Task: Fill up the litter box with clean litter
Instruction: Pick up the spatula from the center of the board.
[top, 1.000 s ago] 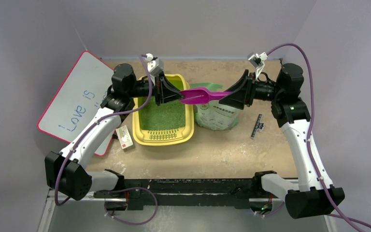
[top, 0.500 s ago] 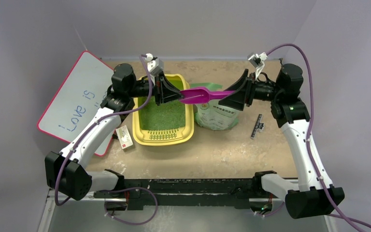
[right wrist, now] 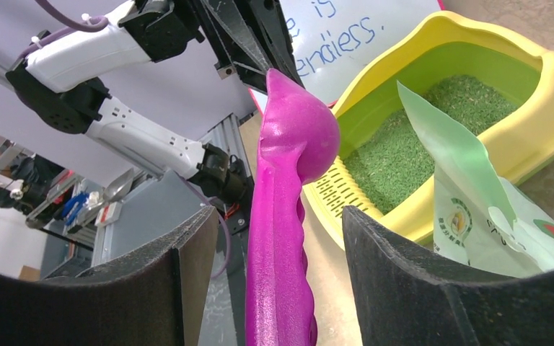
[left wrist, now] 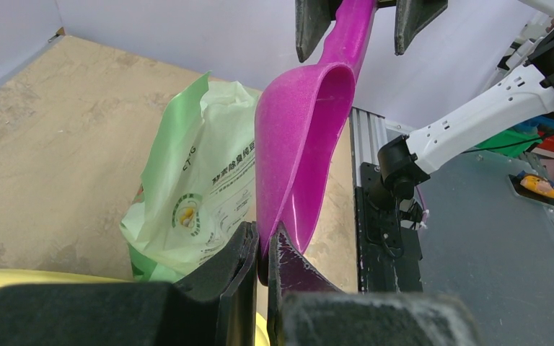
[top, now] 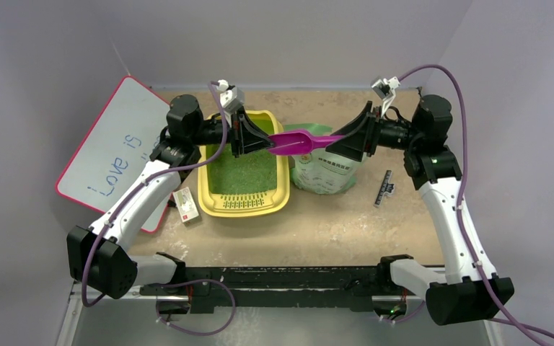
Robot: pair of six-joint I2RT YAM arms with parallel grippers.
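The yellow litter box (top: 213, 189) sits left of centre with a bed of green clean litter (top: 244, 175) in it. A purple scoop (top: 299, 142) hangs level above the box's right rim. My left gripper (top: 265, 144) is shut on the tip of the scoop's bowl (left wrist: 303, 137), its jaws pinching the thin edge. My right gripper (top: 335, 144) is open, and its fingers stand on either side of the scoop's handle (right wrist: 281, 238) with gaps on both sides. The litter (right wrist: 418, 137) and the box's rim (right wrist: 548, 94) also show in the right wrist view.
A pale green litter bag (top: 323, 173) stands open just right of the box, under the scoop. A white board with a pink edge (top: 108, 151) leans at the left. A small carton (top: 186, 205) lies by the box's front left corner, and a black ruler (top: 384, 189) lies right of the bag.
My right gripper's jaws have spread apart off the scoop's handle and the wrist has drawn back slightly to the right. The left gripper and the scoop have stayed where they were.
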